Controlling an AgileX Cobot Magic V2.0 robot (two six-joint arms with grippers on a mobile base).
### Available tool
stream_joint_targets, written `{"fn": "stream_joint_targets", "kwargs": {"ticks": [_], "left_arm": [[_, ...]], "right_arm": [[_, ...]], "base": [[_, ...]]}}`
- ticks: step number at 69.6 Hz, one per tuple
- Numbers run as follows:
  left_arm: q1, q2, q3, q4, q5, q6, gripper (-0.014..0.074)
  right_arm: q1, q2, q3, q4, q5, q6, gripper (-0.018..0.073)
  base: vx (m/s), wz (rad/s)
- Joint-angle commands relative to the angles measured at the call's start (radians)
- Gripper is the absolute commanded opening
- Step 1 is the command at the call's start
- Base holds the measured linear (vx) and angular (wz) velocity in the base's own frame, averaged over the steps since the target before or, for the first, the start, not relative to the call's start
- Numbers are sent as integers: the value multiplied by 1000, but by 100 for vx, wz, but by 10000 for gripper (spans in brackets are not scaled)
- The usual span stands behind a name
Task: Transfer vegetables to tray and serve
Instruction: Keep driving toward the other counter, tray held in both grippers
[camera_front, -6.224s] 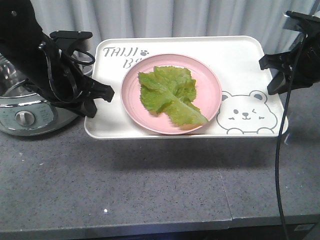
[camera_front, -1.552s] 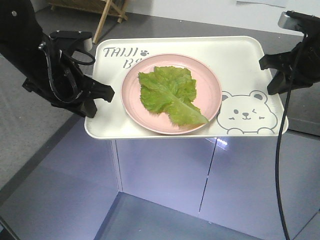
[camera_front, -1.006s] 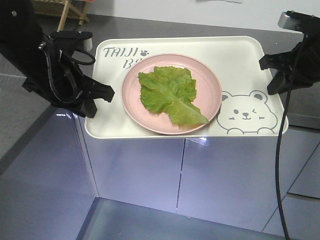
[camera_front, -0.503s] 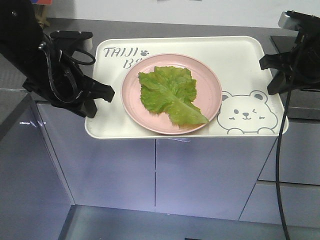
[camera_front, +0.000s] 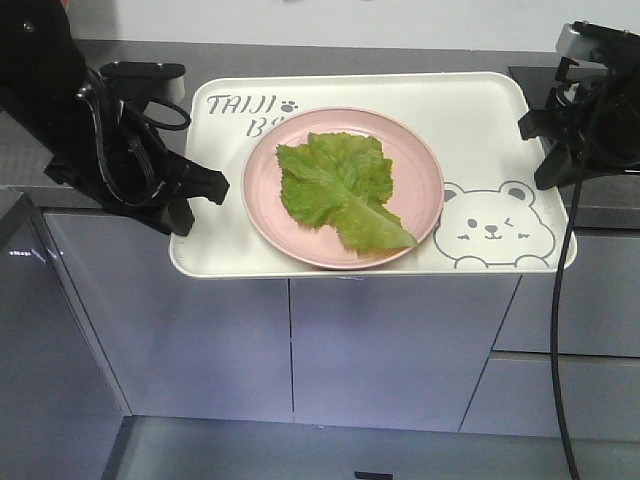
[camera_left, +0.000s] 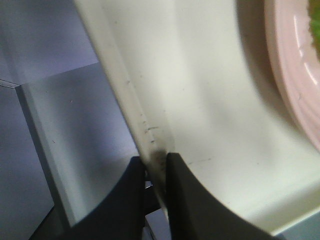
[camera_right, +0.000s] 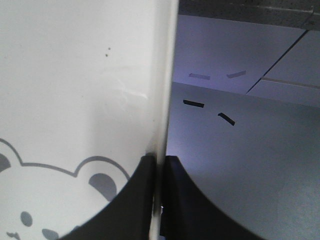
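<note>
Pale grey cabinet doors (camera_front: 390, 350) under a dark speckled countertop (camera_front: 350, 58) — white wall (camera_front: 330, 20) behind.

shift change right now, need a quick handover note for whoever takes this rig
Left pincer: shut on the left rim of the tray.
Right pincer: shut on the right rim.
The tray is held in the air between both arms, in front of grey cabinets.
Lettuce lies on the pink plate, which sits on the tray.
Done: lettuce loaded, tray up.
Left: carry it and set it down to serve. The drop spot is not in view.
</note>
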Motion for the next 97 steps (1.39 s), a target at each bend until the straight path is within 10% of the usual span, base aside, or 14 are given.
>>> {"fn": "stream_joint_targets", "kwargs": {"ticks": [1, 97], "left_arm": [[-20, -53, -30, -71, -18, 28, -6], [-20, -53, -30, -71, -18, 28, -6]], "right_arm": [[5, -57, -27, 74, 19, -15, -6], [5, -57, -27, 74, 19, -15, -6]], "base": [[-1, -9], [0, -8]]}}
